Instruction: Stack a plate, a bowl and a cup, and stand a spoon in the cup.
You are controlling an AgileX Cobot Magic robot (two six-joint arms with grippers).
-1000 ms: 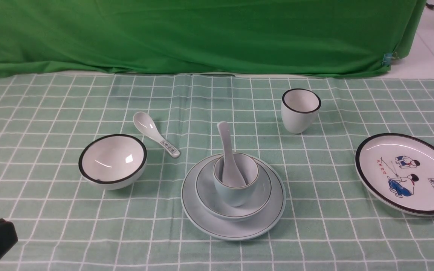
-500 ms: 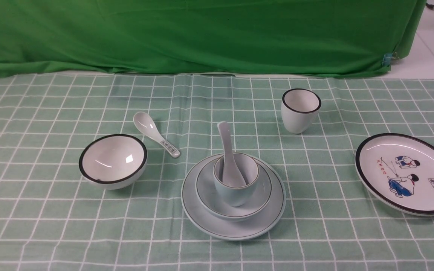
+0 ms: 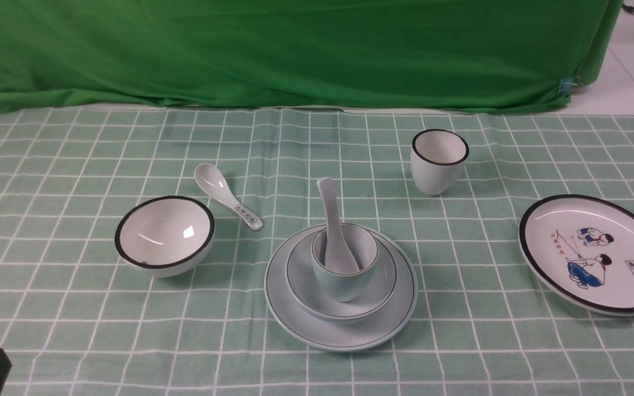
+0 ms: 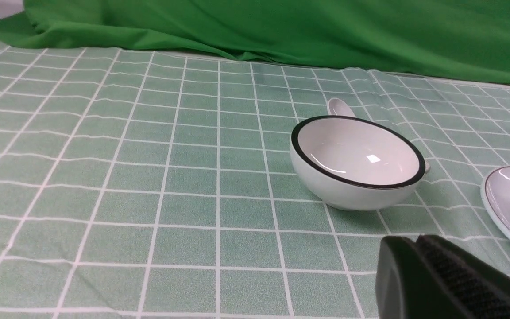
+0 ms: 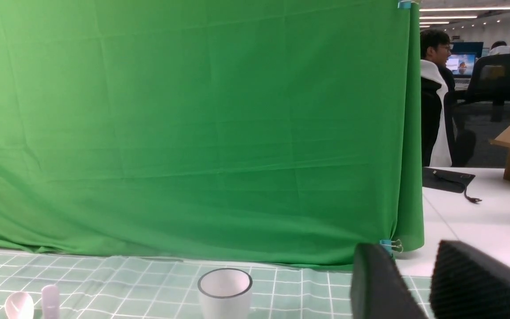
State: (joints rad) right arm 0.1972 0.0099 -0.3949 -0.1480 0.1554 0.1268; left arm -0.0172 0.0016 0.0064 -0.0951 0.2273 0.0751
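Pale blue and black-rimmed white crockery on green-and-white check

The plate (image 3: pixel 342 342), bowl (image 3: pixel 300 275) and cup (image 3: pixel 344 286) were pale blue with thin dark rim lines; the spoon (image 3: pixel 339 247) was plain white. Bold black edged the white deep bowl (image 3: pixel 165 234), white cup (image 3: pixel 438 170) and cartoon plate (image 3: pixel 625 242), whose figures wore blue. Dark marks patterned the other white spoon's handle (image 3: pixel 244 213). White lines checked the muted green tablecloth (image 3: pixel 102 341); the curtain (image 3: pixel 295 49) was plain vivid green.

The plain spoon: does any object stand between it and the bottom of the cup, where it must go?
Nothing visible does. The spoon already stands in the cup, leaning; its very tip is hard to see.
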